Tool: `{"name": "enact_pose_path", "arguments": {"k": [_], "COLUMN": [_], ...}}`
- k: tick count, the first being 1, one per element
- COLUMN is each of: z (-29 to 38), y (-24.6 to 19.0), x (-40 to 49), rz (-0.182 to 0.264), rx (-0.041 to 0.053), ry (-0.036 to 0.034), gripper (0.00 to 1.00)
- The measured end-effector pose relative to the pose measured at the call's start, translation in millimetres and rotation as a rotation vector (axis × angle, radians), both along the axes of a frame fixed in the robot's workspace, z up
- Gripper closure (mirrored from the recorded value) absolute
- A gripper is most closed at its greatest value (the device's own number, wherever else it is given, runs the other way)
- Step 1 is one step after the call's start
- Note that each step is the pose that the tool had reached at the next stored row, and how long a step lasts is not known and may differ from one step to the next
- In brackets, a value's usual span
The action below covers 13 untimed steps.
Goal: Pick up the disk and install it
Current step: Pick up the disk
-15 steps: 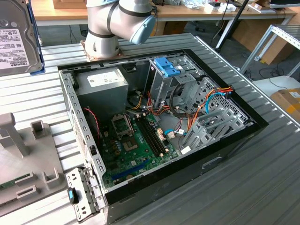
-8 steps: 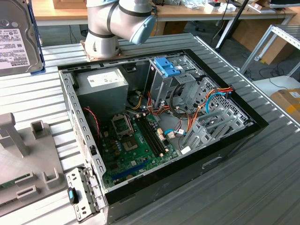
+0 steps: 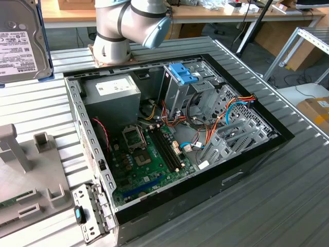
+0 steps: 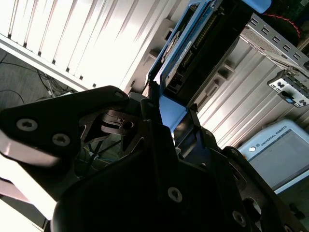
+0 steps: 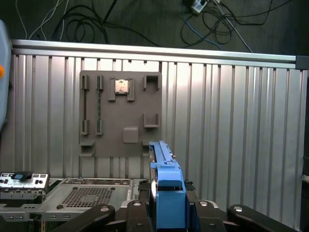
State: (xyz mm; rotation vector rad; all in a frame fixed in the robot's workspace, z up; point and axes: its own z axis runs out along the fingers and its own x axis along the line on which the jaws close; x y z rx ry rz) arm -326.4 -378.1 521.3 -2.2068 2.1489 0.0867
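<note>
The disk (image 3: 18,43) hangs in the air at the exterior view's upper left, its labelled grey face toward the camera and a blue frame edge along its side. In the first wrist view the disk (image 5: 166,193) stands edge-on with its bright blue carrier between the black fingers of my gripper (image 5: 166,208). The second wrist view has the disk (image 4: 193,48) reaching out from my gripper (image 4: 166,108), which is shut on its blue end. The disk is held well above the grey fixture plate (image 5: 120,111), off to the side of the computer case.
An open computer case (image 3: 257,154) lies on the ribbed metal table (image 3: 288,206), with a motherboard, cables and a tall metal drive cage topped by a blue clip (image 3: 182,72). The arm's base (image 3: 118,31) stands behind it. A removed bracket (image 3: 90,216) lies beside the case.
</note>
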Motion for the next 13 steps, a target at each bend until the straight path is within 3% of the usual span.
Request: {"name": "enact_pose_path", "arguments": {"k": [4, 10, 13], "z": [0.0, 0.0, 0.0], "y": [0.0, 0.0, 0.0], "x": [5.7, 6.3, 12.3], "rz": [0.0, 0.0, 0.0], "rx": [0.0, 0.0, -0.0001], "ry": [-0.0001, 0.0, 0.0], "gripper": [0.63, 0.63, 0.63]}}
